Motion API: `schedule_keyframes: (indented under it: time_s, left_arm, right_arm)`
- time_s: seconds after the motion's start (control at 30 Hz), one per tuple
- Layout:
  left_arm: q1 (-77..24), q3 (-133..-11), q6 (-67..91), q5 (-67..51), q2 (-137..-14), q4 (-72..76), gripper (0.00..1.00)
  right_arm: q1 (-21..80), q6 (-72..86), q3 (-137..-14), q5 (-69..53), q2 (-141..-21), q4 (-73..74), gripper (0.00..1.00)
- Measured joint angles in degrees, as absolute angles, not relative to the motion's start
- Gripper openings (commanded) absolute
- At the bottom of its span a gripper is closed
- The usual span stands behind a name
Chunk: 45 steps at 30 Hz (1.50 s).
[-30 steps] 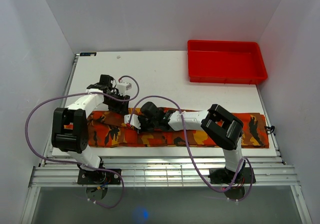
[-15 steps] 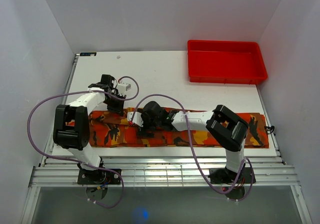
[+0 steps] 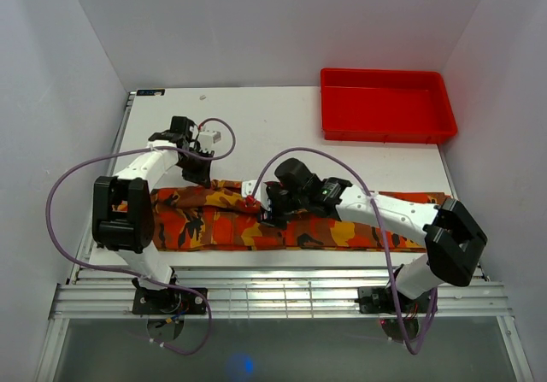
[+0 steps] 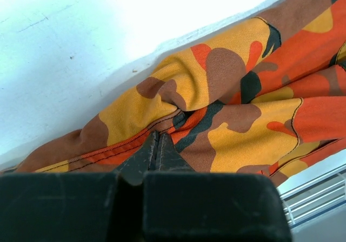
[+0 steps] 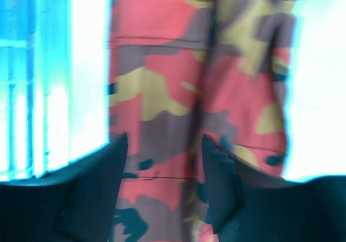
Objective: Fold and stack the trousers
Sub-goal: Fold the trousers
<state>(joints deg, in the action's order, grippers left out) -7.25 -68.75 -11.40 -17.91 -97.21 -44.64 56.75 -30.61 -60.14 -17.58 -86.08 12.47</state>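
a: where are the trousers (image 3: 342, 228) now?
b: they lie as one long band along the near edge of the table (image 3: 282, 126), from the left side almost to the right side. the band is narrow, so i judge they are already doubled lengthwise, leg on leg.
a: and the left gripper (image 3: 195, 175)?
b: it is at the far edge of the band, near the left end. in the left wrist view its fingertips (image 4: 143, 158) are pressed together and the wrinkles of the cloth run into them. so it is clenched on a pinch of the trousers.
a: the right gripper (image 3: 272, 207)?
b: it hangs over the middle of the band with its jaws apart. the right wrist view shows only flat cloth under the gap and nothing between the fingers. that view is blurred, so i cannot tell if the tips touch the cloth.
a: which step is this, then?
b: i think the crosswise fold is being prepared, where one end goes over the other. stacking is not yet done. the trousers are well apart from the tray (image 3: 386, 134) at the far right.
a: what does the next move need?
b: the right gripper should come down and close on the same far edge, so that both grippers hold cloth. then they must lift and carry it evenly, otherwise the layers may slide apart.
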Motion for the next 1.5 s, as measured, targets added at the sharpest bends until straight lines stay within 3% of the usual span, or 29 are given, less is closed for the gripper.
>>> schedule_keyframes:
  time_s: [0.17, 0.43, 0.6, 0.87, 0.93, 0.97, 1.0, 1.07, 1.17, 1.2, 1.3, 1.5]
  left_arm:
    - [-7.2, -71.9, -10.0, -17.0, -99.7, -45.9, 0.00]
    - [-6.6, -77.6, -8.7, -16.3, -102.9, -46.7, 0.00]
    - [-6.0, -82.4, -8.8, -15.6, -106.8, -47.2, 0.00]
    - [-5.5, -89.8, -9.7, -15.2, -114.8, -44.9, 0.00]
    - [-5.5, -91.6, -9.8, -15.2, -116.9, -44.5, 0.16]
    - [-5.5, -92.6, -9.8, -15.1, -117.9, -44.5, 0.26]
    - [-5.5, -93.4, -10.0, -14.8, -118.9, -44.2, 0.51]
    - [-5.3, -94.7, -10.4, -13.4, -120.3, -42.9, 0.70]
    - [-3.4, -96.0, -10.4, -12.2, -120.4, -41.1, 0.76]
    - [-2.2, -96.3, -10.5, -12.2, -120.0, -40.8, 0.76]
    - [2.7, -96.8, -12.0, -14.0, -117.7, -41.0, 0.77]
    - [13.6, -91.0, -18.9, -19.8, -104.3, -45.4, 0.75]
  right_arm:
    - [57.1, -30.2, -60.4, -21.3, -91.4, 16.7, 0.40]
    - [56.6, -29.7, -60.2, -13.7, -100.9, 17.3, 0.31]
    - [56.6, -29.1, -61.1, -12.4, -101.8, 17.3, 0.17]
    - [55.9, -29.8, -61.3, -14.4, -102.1, 17.5, 0.11]
    - [55.9, -30.3, -61.3, -14.7, -102.1, 17.5, 0.11]
    - [55.9, -30.5, -61.3, -14.8, -102.1, 17.5, 0.11]
    - [55.9, -30.6, -61.3, -14.8, -102.1, 17.5, 0.12]
    - [55.9, -30.6, -61.4, -14.9, -102.1, 17.6, 0.16]
    - [55.6, -30.3, -61.5, -15.2, -101.9, 18.1, 0.31]
    - [55.4, -30.2, -61.6, -15.4, -101.8, 18.7, 0.43]
    - [53.2, -29.2, -62.3, -16.8, -100.8, 22.7, 0.62]
    - [35.8, -27.0, -67.9, -21.6, -94.9, 32.2, 0.58]
